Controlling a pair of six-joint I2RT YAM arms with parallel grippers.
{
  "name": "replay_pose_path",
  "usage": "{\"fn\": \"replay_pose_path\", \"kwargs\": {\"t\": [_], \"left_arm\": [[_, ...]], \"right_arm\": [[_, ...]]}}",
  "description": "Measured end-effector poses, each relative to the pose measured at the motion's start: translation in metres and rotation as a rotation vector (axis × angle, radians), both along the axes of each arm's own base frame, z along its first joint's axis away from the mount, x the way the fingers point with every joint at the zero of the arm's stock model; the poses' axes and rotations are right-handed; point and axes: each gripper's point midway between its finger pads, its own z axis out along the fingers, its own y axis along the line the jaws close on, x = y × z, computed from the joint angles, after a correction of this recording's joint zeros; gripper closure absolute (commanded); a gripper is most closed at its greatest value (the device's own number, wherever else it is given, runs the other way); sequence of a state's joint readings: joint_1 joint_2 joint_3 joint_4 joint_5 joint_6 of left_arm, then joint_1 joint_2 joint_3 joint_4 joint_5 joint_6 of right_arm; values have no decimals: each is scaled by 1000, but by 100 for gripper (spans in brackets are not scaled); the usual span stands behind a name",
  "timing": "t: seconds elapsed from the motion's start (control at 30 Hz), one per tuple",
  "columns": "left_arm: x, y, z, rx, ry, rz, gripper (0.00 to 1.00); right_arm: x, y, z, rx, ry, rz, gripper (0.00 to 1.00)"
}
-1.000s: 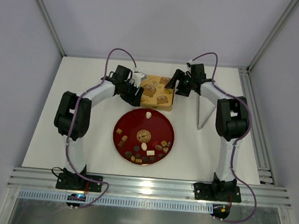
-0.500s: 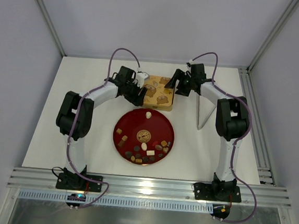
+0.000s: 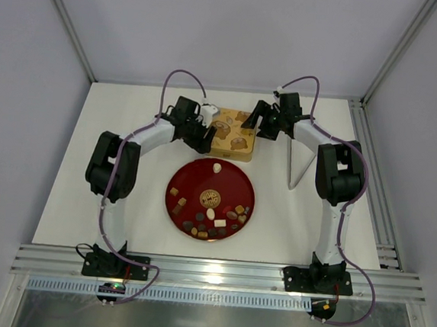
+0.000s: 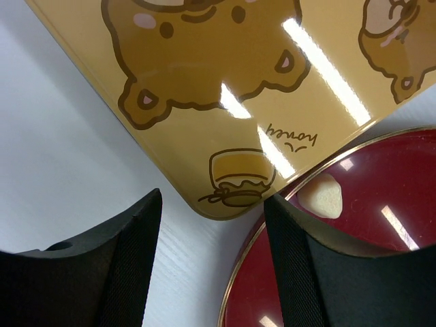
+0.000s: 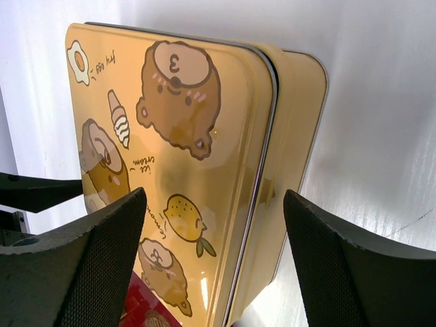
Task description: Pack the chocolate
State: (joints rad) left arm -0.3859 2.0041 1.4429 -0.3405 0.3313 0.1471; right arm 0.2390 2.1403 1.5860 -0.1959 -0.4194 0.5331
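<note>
Your tin (image 3: 231, 136) upper centre of the frame, plate (image 3: 236, 184) just below it, chocolates (image 3: 220, 223) mostly along the plate's lower half, left gripper (image 3: 205, 134) at the tin's lower-left corner, right gripper (image 3: 252, 125) at its right edge.

Top cam overhead; wrist cams close, share tin (image 3: 232, 140).

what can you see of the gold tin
The gold tin is square with rounded corners, glossy like metal, lid shut, printed with brown bears, a honey pot and a lemon. It lies flat on the table just beyond the red plate. The left gripper and right gripper flank it, open, the left one pushing its corner.
</note>
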Motion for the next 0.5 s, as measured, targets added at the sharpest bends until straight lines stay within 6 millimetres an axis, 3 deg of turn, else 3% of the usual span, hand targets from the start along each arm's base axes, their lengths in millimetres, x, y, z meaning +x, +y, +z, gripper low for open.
{"fn": "replay_pose_path", "kwargs": {"t": [0.5], "left_arm": [[8, -17, 1, 10, -28, -38, 40]], "right_arm": [[3, 0, 4, 1, -9, -2, 20]]}}
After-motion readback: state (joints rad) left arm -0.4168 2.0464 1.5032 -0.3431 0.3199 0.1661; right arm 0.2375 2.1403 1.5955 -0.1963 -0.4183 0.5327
